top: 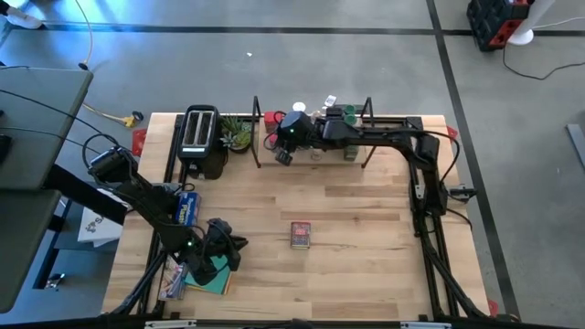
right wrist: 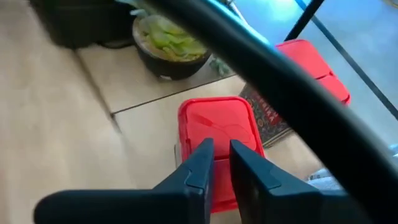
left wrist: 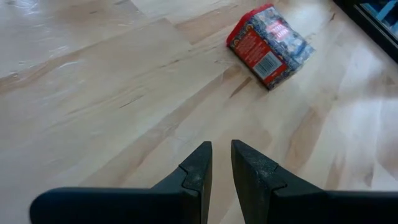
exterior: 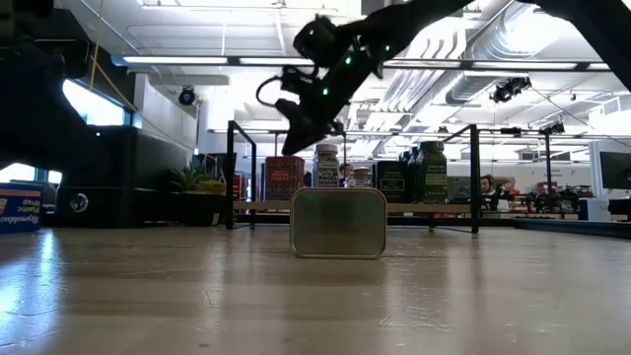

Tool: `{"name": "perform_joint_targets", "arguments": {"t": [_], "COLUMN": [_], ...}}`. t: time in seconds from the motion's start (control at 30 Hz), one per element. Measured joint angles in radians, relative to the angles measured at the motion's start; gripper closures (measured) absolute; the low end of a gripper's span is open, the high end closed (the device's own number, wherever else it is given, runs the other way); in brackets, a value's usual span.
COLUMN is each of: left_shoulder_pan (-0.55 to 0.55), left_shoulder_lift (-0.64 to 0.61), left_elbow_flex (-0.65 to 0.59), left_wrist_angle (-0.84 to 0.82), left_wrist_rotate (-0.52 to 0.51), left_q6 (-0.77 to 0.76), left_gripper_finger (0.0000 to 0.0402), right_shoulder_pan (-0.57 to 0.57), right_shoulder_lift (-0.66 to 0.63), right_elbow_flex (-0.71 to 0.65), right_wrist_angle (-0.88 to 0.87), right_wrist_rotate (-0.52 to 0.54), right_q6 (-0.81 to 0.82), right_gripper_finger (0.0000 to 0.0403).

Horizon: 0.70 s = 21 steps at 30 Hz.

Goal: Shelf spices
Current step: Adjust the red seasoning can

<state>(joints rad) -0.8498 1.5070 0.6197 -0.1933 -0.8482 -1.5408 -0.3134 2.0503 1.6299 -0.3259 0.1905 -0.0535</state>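
Observation:
The shelf [top: 315,139] stands at the table's far edge with several spices on its board: a red tin [right wrist: 214,121] at its left end, a white-lidded jar [exterior: 326,166], dark jars [exterior: 394,182] and a green-lidded jar [exterior: 432,168]. My right gripper [right wrist: 221,144] hovers shut over the red tin, close to it in the low view [exterior: 299,120]. Another red tin [top: 301,235] lies on the table's middle, its metal underside [exterior: 338,223] toward the low camera. My left gripper [left wrist: 221,146] hangs shut and empty above the bare wood at the near left, pointing toward that tin [left wrist: 268,43].
A black toaster [top: 201,137] and a potted plant [top: 236,132] stand left of the shelf. A long blue foil box [top: 187,208] and a teal cloth [top: 212,279] lie at the near left under the left arm. Bare wood lies around the middle tin.

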Motion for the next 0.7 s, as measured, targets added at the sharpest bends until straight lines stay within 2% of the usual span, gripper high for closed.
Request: {"name": "perform_joint_targets", "arguments": {"t": [0.2,0.47,0.7], "left_shoulder_pan": [0.000,0.000,0.000], "left_shoulder_lift": [0.000,0.000,0.000], "left_elbow_flex": [0.000,0.000,0.000], "left_wrist_angle": [0.012,0.013,0.013], "left_wrist_rotate": [0.000,0.000,0.000], "left_q6": [0.017,0.016,0.016], "left_gripper_finger": [0.0344,0.0344,0.0344], "right_shoulder_pan": [-0.020,-0.047,-0.050], "right_shoulder_lift": [0.034,0.039,0.033], "right_elbow_flex": [0.004,0.001,-0.002], "right_wrist_angle": [0.046,0.112,0.161], "right_wrist_rotate": [-0.007,-0.017,-0.036], "right_q6": [-0.025,-0.268,-0.372], "right_gripper_finger": [0.0368,0.0369,0.0369]}}
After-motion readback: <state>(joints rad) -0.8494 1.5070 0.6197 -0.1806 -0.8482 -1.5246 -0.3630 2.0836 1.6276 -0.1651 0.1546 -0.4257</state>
